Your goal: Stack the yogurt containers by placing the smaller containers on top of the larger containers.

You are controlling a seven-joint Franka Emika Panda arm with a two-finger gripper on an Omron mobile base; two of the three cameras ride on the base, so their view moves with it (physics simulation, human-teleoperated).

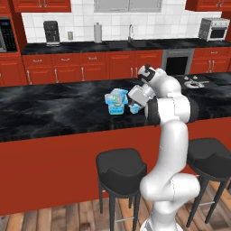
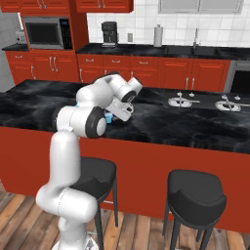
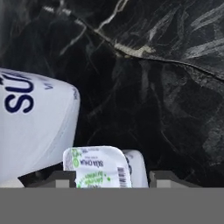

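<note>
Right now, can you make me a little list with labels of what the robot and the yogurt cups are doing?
place: black marble counter in a red-cabinet kitchen
big cup: wide light-blue plastic yogurt tub, standing on the counter
tiny cup: small white yogurt cup with a printed lid, on the counter beside the tub
claw: low over the counter, one dark finger tip on each side of the tiny cup
grip: cannot tell whether it is closed on the cup
stacking: tiny cup not yet on the tub
</note>
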